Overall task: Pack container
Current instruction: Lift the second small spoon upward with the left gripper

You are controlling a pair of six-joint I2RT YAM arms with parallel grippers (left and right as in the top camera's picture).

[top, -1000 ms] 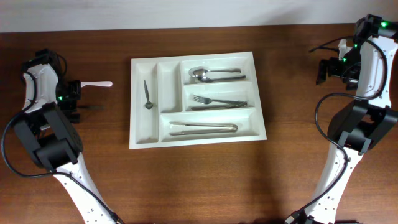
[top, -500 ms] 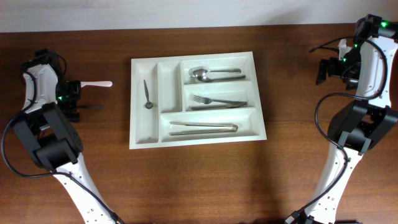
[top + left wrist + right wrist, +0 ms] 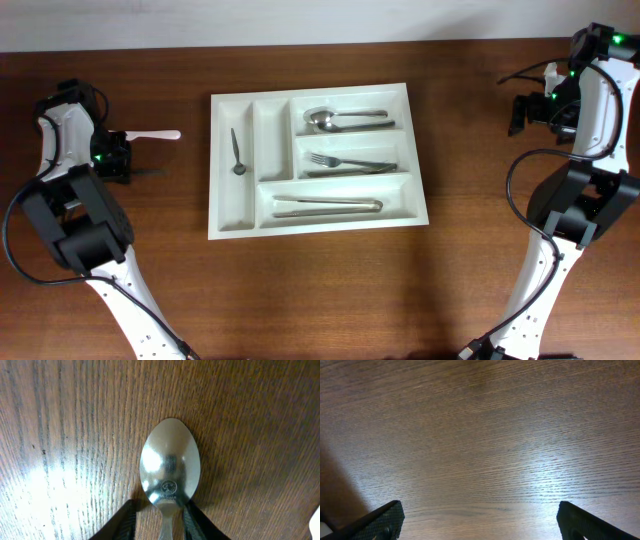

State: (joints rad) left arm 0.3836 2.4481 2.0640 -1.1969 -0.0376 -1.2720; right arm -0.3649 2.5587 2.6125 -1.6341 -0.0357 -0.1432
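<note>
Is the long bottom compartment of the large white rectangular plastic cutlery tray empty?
No: a long metal utensil lies along that compartment of the white plastic cutlery tray.

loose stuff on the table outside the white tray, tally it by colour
silver: 1, the metal spoon, its neck between the fingers of the left gripper
white: 1, the utensil lying by the left arm
total: 2
</note>
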